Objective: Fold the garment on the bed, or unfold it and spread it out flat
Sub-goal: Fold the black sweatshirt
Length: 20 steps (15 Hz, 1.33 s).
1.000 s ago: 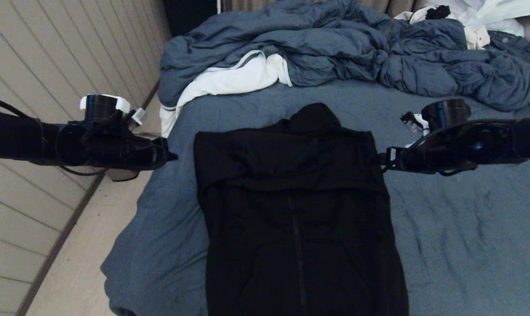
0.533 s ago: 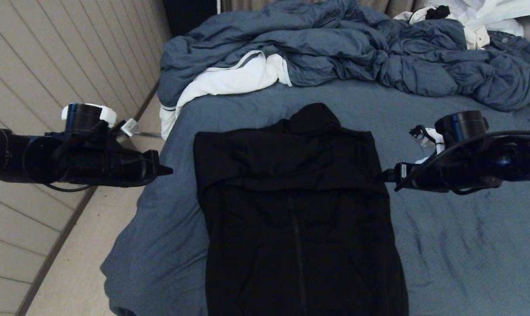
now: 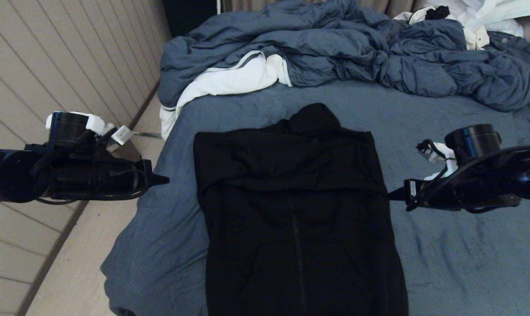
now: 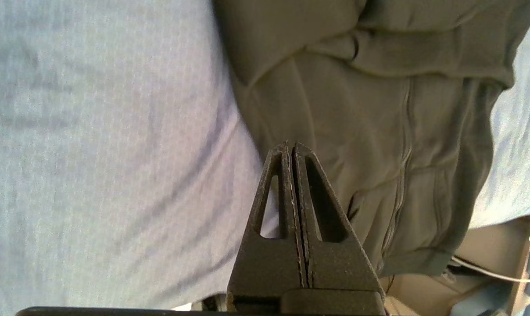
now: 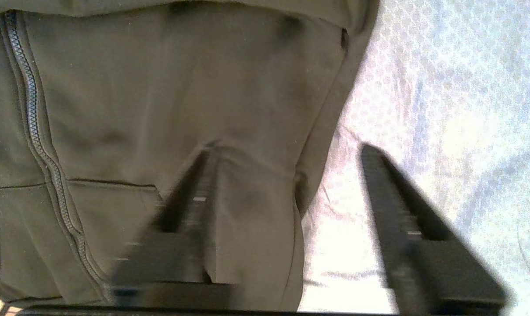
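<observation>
Though both arms flank the garment, lying lengthwise hood-away on the bed, the spread right pincer hangs nearer its edge (left pincer pressed together).

A pale floor of long wood-look planks runs along the bed's left edge. At the far end of the bed lies a rumpled blue-grey duvet showing white lining, with white clothing at the far right corner. Light is dim.

One garment, two grippers
</observation>
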### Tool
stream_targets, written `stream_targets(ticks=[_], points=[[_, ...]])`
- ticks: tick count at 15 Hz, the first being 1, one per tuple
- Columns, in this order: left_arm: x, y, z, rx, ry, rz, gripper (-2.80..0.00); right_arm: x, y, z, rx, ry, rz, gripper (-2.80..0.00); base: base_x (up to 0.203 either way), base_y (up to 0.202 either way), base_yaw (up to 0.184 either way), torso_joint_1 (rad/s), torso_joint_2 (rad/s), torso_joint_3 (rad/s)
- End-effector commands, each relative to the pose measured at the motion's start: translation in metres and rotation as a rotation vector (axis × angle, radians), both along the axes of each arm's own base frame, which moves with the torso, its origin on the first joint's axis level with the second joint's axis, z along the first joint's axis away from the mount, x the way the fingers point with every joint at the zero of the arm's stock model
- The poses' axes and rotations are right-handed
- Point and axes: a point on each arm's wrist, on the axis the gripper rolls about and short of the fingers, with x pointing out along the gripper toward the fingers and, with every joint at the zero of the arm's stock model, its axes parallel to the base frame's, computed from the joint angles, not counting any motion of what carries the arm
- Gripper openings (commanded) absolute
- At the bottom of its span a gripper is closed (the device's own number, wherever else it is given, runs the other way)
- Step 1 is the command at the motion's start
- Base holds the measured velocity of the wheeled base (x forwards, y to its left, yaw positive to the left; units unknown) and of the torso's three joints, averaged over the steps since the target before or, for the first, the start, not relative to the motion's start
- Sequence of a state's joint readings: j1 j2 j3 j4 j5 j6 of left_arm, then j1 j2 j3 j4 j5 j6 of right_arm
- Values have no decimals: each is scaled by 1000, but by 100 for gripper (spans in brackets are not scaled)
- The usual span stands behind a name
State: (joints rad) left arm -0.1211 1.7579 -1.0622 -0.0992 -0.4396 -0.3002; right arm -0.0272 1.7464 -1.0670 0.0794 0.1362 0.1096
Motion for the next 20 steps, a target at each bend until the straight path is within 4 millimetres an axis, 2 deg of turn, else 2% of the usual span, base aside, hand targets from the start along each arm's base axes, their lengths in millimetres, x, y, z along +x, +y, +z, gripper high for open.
stream_targets(ticks=[1,3,6,11,15,20], points=[[-6,1,-1,-2,7,-2,-280,-5,2,-1,4,8,5,-280,0,0,0,0,0,0],[-12,1,-7,1,26,-4,-280,-12,5,-5,5,27,17,-280,0,0,0,0,0,0],[-22,2,-16,4,61,-7,-280,-33,8,-21,28,93,47,-280,0,0,0,0,0,0],[-46,-4,-49,19,121,-34,-280,-70,8,-57,26,240,98,-280,0,0,0,0,0,0],[-47,-7,-56,18,91,-43,-280,-102,7,-88,21,299,122,-280,0,0,0,0,0,0],[-44,-7,-56,14,63,-38,-280,-101,3,-127,18,213,143,-280,0,0,0,0,0,0]])
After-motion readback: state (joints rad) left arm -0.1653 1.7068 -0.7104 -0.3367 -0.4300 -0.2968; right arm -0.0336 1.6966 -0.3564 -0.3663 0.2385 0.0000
